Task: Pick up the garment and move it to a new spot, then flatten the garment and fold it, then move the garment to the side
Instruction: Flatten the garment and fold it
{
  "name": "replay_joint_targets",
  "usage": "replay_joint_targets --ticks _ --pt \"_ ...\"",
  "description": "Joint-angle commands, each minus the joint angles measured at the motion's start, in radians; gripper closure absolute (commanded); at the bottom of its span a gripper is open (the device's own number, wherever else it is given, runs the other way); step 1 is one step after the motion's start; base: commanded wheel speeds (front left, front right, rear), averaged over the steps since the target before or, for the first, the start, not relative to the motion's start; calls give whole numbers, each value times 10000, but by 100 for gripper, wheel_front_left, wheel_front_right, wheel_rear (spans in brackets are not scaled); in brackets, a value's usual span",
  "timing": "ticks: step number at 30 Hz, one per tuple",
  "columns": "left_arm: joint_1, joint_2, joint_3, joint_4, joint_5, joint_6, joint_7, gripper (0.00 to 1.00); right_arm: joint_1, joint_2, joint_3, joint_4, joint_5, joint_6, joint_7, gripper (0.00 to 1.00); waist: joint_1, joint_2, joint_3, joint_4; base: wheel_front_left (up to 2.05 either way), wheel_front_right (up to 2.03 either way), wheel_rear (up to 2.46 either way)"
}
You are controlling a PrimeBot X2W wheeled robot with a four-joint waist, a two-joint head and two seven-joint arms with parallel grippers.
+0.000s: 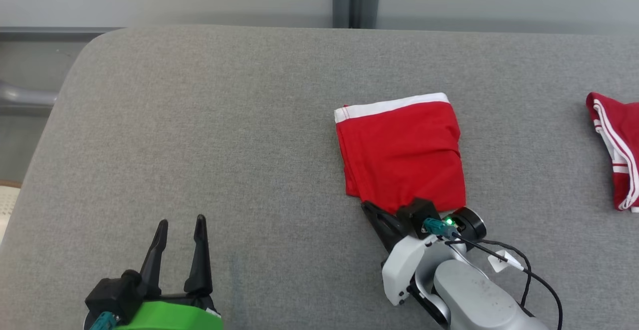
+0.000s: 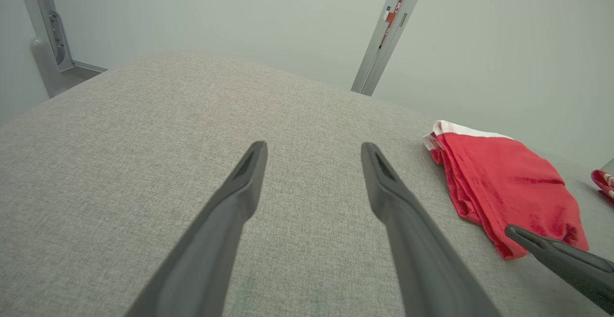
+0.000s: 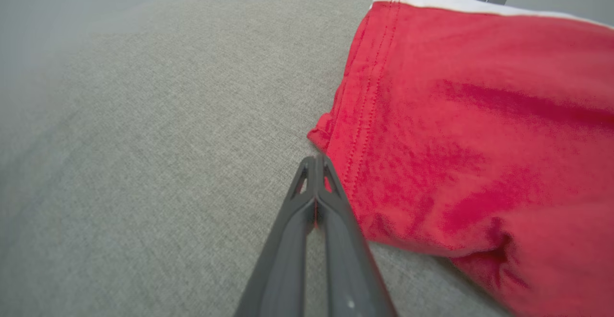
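Striped garment (image 1: pixel 616 150) is cut off at the right edge. Folded garment (image 1: pixel 402 153): near hem partly hidden by right gripper (image 3: pixel 315 161), fingers pressed together, empty. Left gripper (image 1: pixel 179 222) stands well apart, fingers spread.

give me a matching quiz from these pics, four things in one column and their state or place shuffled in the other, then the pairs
1 left gripper
2 right gripper
3 folded red garment
4 striped red garment

a shut, tips at the folded garment's near left corner
b at the head view's right edge
c open, lower left of the head view
d white band along its far edge

Pairs: 1-c, 2-a, 3-d, 4-b
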Motion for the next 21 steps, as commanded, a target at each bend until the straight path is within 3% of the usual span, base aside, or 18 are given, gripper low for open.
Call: replay_joint_targets --ticks 1,5,6,8,9,10,16,21 --pt "222 33 101 13 38 2 -3 0 208 -77 -69 -436 224 -3 -29 100 0 0 -362 -346 0 0 0" --pt "538 32 446 -44 129 -29 -3 0 970 -626 -877 -2037 430 -4 -28 100 0 0 -904 -656 0 0 0" --pt "661 30 554 -64 154 -29 -3 0 1260 -783 -1208 -2496 404 -3 -28 89 0 0 -1058 -740 0 0 0" --pt "872 32 723 -104 203 -39 -3 0 1837 -1176 -1940 -3275 241 -3 -30 37 0 0 -1353 -854 0 0 0" --pt "975 30 763 -120 226 -47 -3 0 2128 -1313 -2294 -3587 204 -3 -29 5 0 0 -1460 -892 0 0 0" --pt "1062 32 843 -172 282 -58 -3 0 2488 -1524 -2776 -3976 95 -3 -30 0 0 0 -1549 -944 0 0 0" --pt "1379 32 968 -197 529 -118 -3 0 4169 -2332 -5007 -5278 -382 -1 -31 0 0 0 -1843 -1027 0 0 0" --pt "1489 32 1033 -46 796 -202 -3 0 5055 -2333 -6501 -5726 -276 -3 -29 0 0 0 -1935 -1040 0 0 0"
